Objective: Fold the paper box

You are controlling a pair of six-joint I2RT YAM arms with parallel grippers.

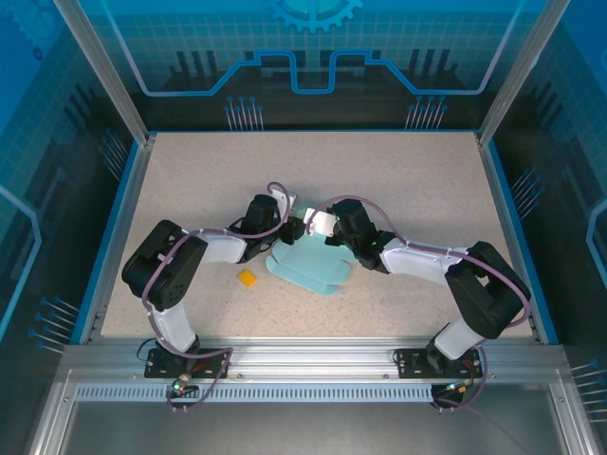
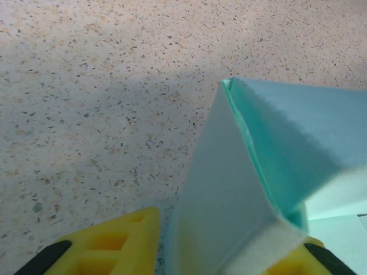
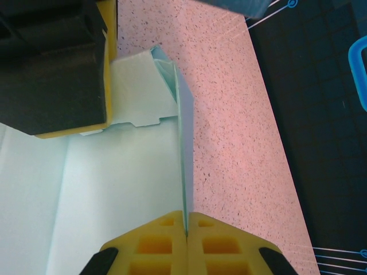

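The paper box is pale light-blue card lying half-folded at the table's middle, between both arms. My right gripper is shut on the thin edge of an upright wall of the box. My left gripper straddles a raised folded corner of the box. Its left finger stands a sliver clear of the card, and the other fingertip is mostly hidden behind it. In the top view both grippers, left and right, meet over the box's far edge.
A tiny orange square piece lies on the speckled table just left of the box. The left gripper's black and yellow body shows close to the folded corner in the right wrist view. Blue rails edge the table.
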